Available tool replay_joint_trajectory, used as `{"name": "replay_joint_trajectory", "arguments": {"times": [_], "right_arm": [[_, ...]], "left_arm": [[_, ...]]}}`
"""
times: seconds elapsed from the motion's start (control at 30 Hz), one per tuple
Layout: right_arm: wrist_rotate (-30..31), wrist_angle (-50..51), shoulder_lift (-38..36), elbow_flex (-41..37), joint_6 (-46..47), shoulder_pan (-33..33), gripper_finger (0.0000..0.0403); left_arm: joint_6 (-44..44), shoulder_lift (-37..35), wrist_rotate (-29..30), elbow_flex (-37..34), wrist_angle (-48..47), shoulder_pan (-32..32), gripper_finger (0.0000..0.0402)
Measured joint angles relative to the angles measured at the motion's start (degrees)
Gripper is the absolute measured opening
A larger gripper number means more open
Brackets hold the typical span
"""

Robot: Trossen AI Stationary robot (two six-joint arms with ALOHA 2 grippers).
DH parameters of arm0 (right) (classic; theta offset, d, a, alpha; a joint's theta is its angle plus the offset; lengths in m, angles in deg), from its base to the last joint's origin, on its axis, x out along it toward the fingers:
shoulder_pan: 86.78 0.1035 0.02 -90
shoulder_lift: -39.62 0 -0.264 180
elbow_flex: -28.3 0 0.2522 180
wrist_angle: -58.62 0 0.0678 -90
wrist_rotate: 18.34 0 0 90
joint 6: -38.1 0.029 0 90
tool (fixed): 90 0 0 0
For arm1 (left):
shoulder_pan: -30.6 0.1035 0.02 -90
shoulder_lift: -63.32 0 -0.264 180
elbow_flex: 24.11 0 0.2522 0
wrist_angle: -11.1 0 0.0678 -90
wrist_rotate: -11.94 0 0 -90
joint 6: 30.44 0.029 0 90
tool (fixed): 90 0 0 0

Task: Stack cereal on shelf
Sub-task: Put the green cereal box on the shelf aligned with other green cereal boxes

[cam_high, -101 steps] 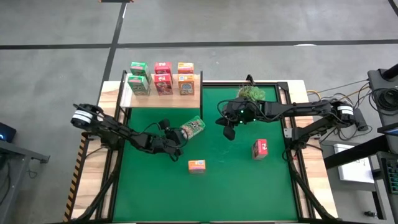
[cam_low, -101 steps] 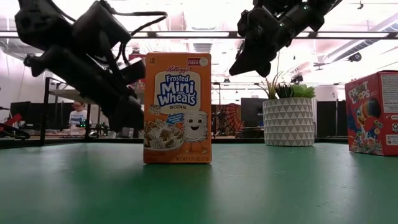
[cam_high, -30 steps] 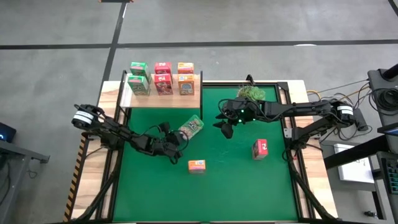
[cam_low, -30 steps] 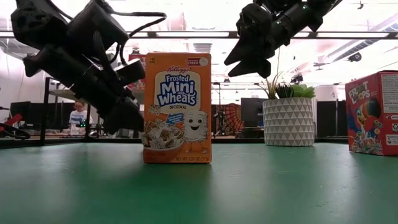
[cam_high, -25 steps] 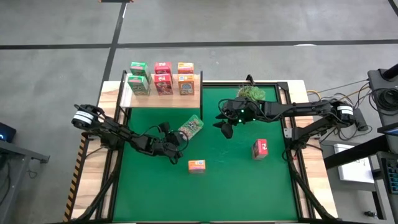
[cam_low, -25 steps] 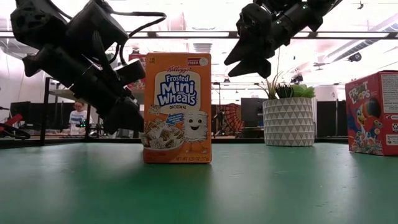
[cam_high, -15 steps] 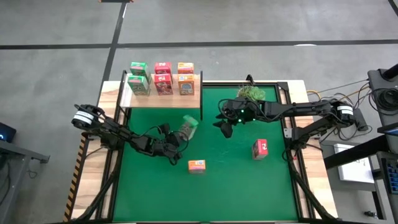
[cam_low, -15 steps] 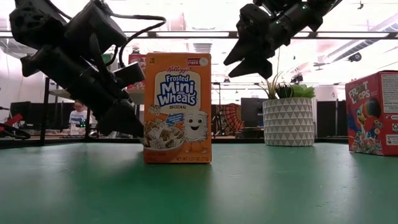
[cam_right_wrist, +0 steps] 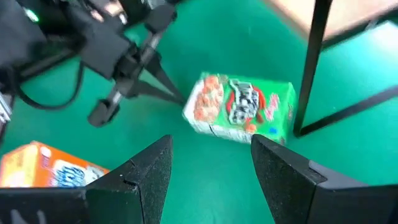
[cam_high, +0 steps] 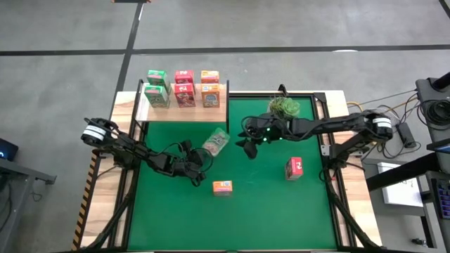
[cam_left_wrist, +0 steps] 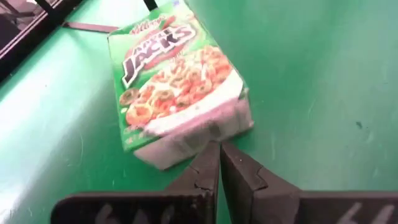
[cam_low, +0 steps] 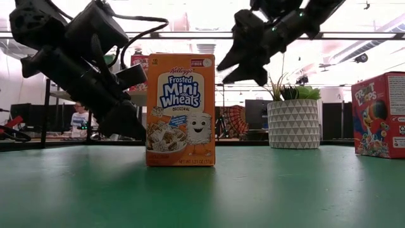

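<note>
High view: 6 cereal boxes stand on the shelf (cam_high: 184, 112). 1 green box (cam_high: 216, 140) lies flat on the green surface (cam_high: 267, 204) just in front of the shelf. Left claw (cam_high: 202, 163), fingers pressed together, sits just beside it. Right claw (cam_high: 244, 145), spread wide, hovers near its other side. Orange box (cam_high: 222, 186) and pink box (cam_high: 294, 167) stand farther out.
</note>
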Motion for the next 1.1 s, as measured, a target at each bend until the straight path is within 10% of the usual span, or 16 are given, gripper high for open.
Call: {"name": "replay_joint_trajectory", "arguments": {"times": [1.1], "right_arm": [[0.1,10.3,2.4,10.4,-7.1,-0.1,0.0207]], "left_arm": [[12.7,-0.8,6.3,0.1,6.6,0.3,0.0]]}}
